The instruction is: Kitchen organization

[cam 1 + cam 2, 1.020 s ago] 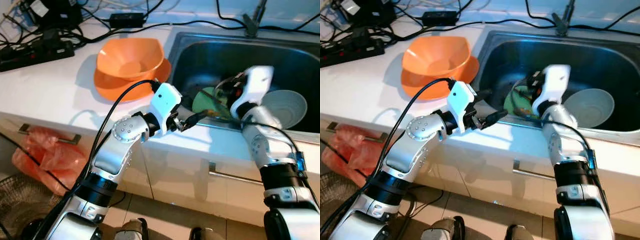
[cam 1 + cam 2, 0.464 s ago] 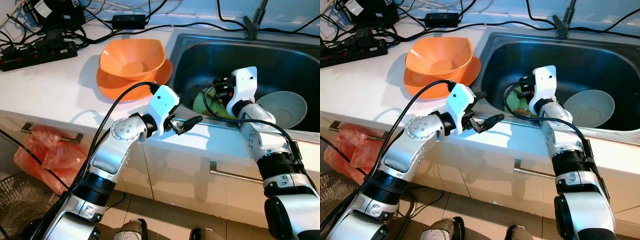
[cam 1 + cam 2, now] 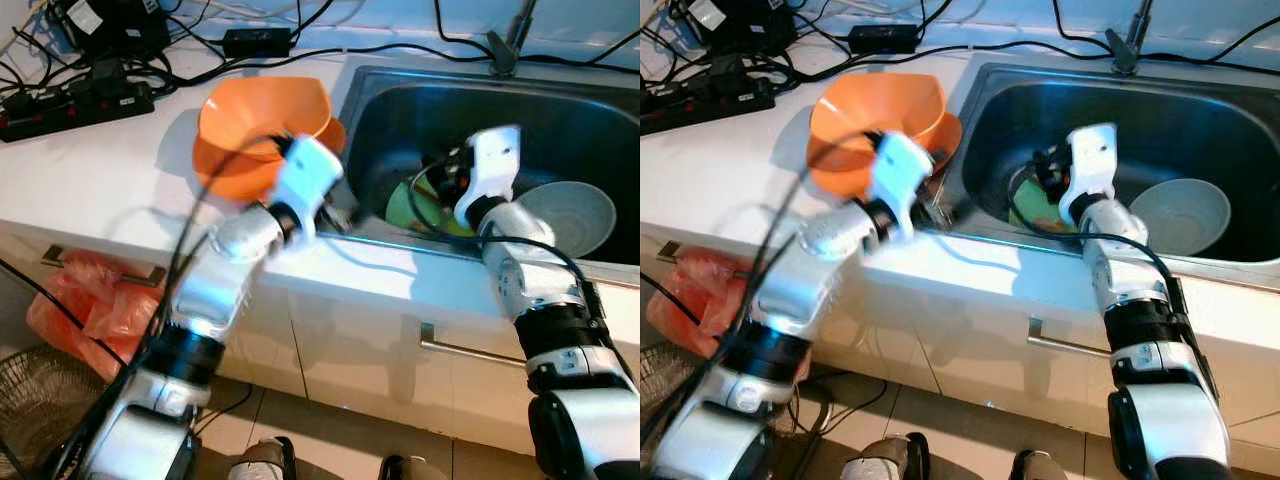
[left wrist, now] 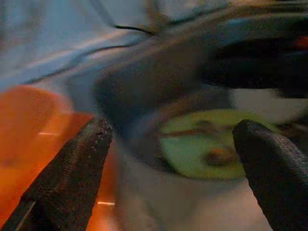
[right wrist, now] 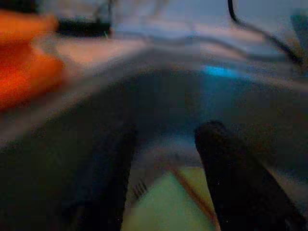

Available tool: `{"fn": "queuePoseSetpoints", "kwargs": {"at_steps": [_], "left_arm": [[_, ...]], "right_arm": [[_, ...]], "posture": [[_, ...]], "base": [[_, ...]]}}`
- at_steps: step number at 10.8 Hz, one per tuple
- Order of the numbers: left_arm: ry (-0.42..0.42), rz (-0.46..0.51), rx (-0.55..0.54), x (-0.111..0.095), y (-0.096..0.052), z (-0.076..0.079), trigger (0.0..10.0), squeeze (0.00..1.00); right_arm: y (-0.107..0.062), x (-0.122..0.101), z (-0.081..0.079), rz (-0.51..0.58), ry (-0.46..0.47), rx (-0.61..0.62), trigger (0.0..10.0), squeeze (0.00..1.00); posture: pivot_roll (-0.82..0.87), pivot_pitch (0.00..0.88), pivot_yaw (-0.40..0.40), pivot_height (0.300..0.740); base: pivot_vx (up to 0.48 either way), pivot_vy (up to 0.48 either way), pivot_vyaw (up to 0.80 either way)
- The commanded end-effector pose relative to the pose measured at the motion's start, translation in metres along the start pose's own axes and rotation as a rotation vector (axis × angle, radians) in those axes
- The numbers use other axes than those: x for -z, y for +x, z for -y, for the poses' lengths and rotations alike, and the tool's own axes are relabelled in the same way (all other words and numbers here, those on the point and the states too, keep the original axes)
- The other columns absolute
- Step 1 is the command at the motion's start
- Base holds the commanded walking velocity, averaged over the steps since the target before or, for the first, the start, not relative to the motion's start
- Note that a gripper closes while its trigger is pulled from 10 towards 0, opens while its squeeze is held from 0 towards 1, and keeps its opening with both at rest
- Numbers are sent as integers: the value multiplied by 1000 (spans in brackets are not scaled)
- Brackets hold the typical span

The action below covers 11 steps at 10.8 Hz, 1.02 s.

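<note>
1. Black-fingered jaws of the left gripper (image 4: 173, 168) are standing wide apart and holding nothing, now swinging away from the sink (image 3: 560, 110) toward the orange bowls.
2. The right gripper (image 5: 163, 178) is hovering in the basin above that plate, jaws parted, empty.
3. Half a second ago the left arm was about as high, by the sink rim; I judge a reach for the orange bowls is starting.
4. A pale bowl (image 3: 572, 215) is lying beside the plate; orange bowls (image 3: 262, 125) are sitting on the white table (image 3: 100, 170), cables behind.
</note>
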<state>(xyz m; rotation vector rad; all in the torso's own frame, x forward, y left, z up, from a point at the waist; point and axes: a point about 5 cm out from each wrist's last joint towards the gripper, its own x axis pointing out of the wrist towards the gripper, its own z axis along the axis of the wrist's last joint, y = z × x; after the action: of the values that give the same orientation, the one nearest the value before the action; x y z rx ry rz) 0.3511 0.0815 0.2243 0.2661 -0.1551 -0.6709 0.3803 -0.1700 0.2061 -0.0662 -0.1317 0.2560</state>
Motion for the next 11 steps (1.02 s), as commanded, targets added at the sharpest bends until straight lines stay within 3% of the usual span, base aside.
{"fn": "queuePoseSetpoints", "kwargs": {"at_steps": [1,3,5,6,7,9,11], "left_arm": [[29,19,-84,-7,-2,-19,10000,1000],[59,25,-134,-14,-3,-34,10000,1000],[152,9,-169,-22,-4,-56,10000,1000],[199,-44,-165,-19,-5,-65,10000,576],[218,-83,-157,-15,-5,-69,10000,0],[255,-209,-92,0,-8,-77,10000,0],[268,-275,-26,8,-10,-80,10000,0]], "right_arm": [[-3,-12,-6,53,44,-29,10000,1000],[-8,-22,-17,87,103,-84,10000,1000],[-30,-36,-49,125,240,-281,10000,957],[-43,-40,-66,99,311,-376,10000,0],[-49,-42,-73,87,342,-423,10000,0],[-64,-46,-78,59,361,-483,10000,0],[-70,-46,-78,32,353,-484,10000,0]], "posture": [[124,127,45,740],[123,128,46,740],[116,132,54,740],[112,135,57,740],[111,135,58,740],[99,137,62,740],[98,136,66,740]], "base": [[0,0,0],[0,0,0],[0,0,0],[0,0,0],[0,0,0],[0,0,0],[0,0,0]]}}
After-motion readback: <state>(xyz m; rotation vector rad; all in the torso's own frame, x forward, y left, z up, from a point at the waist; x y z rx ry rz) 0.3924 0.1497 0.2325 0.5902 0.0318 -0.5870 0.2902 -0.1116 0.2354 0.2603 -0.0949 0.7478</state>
